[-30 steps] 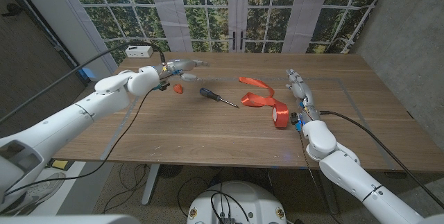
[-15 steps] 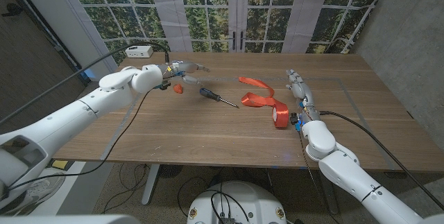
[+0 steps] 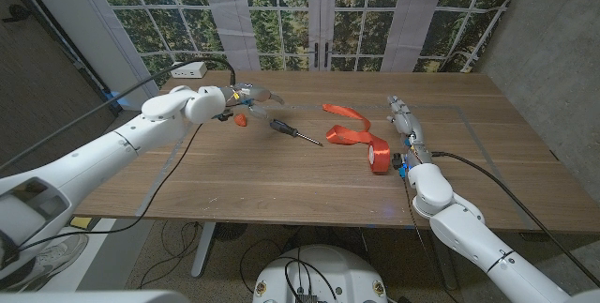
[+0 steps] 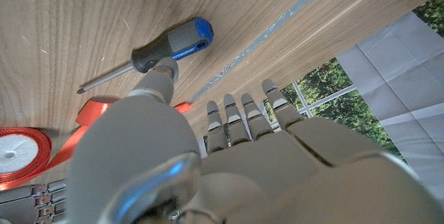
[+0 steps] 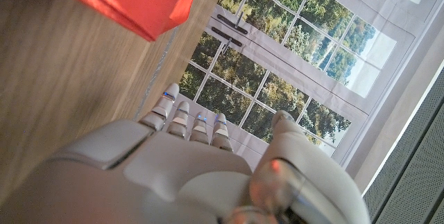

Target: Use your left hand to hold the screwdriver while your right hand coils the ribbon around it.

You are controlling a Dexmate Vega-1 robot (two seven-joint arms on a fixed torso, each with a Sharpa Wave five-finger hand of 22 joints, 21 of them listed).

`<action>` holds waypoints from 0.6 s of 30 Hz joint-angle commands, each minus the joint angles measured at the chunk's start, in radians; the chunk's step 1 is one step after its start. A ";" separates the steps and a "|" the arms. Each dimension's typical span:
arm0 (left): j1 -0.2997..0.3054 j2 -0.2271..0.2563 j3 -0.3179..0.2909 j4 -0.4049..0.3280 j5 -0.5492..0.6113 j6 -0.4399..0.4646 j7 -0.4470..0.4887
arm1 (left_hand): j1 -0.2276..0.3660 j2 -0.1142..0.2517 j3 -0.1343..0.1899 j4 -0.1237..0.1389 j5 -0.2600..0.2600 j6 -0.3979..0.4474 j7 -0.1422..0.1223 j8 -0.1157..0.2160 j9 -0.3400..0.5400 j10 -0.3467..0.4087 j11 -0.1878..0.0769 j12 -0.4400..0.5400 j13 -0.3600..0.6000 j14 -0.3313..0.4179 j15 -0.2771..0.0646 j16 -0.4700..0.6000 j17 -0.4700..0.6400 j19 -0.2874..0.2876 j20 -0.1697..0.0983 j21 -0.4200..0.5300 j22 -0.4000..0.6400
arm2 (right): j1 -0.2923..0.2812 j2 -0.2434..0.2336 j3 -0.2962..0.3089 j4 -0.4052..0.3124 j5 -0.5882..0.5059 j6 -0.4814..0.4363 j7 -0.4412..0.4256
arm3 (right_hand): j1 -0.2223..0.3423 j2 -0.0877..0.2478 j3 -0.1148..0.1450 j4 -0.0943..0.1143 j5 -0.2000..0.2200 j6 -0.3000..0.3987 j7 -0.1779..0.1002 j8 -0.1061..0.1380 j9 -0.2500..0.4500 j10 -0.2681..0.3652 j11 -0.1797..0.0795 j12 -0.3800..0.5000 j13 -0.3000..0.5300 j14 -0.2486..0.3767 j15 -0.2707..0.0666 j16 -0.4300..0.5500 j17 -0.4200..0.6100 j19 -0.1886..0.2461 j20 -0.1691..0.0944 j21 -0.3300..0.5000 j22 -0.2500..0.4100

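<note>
You are working on the reach for the screwdriver, lying at the table's centre, handle toward ten o'clock. Your left hand is hovering just beside that handle, fingers spread, holding nothing. Next, you are needing to lower and close around the handle. Your right hand is waiting with fingers straight, empty, at three o'clock of the ribbon.

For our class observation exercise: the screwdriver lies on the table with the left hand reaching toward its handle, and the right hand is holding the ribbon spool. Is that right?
Not quite. The right hand holds nothing; in the head view it waits beside the ribbon, apart from the spool, fingers straight. The rest stands: the screwdriver lies on the table, and the left hand reaches toward its handle.
</note>
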 commanded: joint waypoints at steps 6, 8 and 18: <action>-0.014 -0.027 0.022 0.030 0.022 -0.037 0.004 | 0.038 -0.019 -0.032 0.008 0.008 0.039 0.002 -0.005 0.005 0.048 -0.022 0.002 0.005 0.046 -0.060 0.005 -0.001 0.025 -0.079 -0.008 -0.001 | 0.003 -0.002 0.002 0.017 0.013 0.023 0.017 | -0.010 0.003 0.004 0.006 -0.004 0.013 0.000 0.000 0.003 0.011 0.003 0.000 0.006 0.008 0.003 -0.005 0.006 0.008 0.002 -0.005 0.002; -0.017 -0.031 0.027 0.032 0.025 -0.030 -0.006 | 0.044 -0.020 -0.036 0.009 0.009 0.042 0.002 -0.006 0.005 0.055 -0.026 0.002 0.005 0.055 -0.064 0.007 -0.001 0.027 -0.092 -0.009 -0.002 | 0.001 -0.003 0.004 0.013 0.013 0.016 0.012 | -0.011 0.003 0.004 0.006 -0.005 0.013 0.001 0.000 0.003 0.011 0.002 -0.001 0.006 0.007 0.002 -0.005 0.006 0.008 0.002 -0.006 0.003; -0.024 -0.045 0.055 0.039 0.092 -0.023 0.013 | 0.073 -0.027 -0.054 0.009 0.013 0.077 0.007 -0.002 0.007 0.088 -0.030 0.005 0.007 0.091 -0.068 0.012 0.001 0.033 -0.083 -0.017 -0.003 | -0.005 0.000 0.009 0.018 0.024 0.023 0.012 | -0.018 0.002 0.003 0.011 -0.005 0.014 0.000 0.000 0.003 0.012 0.002 -0.001 0.006 0.008 0.001 -0.005 0.008 0.009 0.003 -0.009 0.003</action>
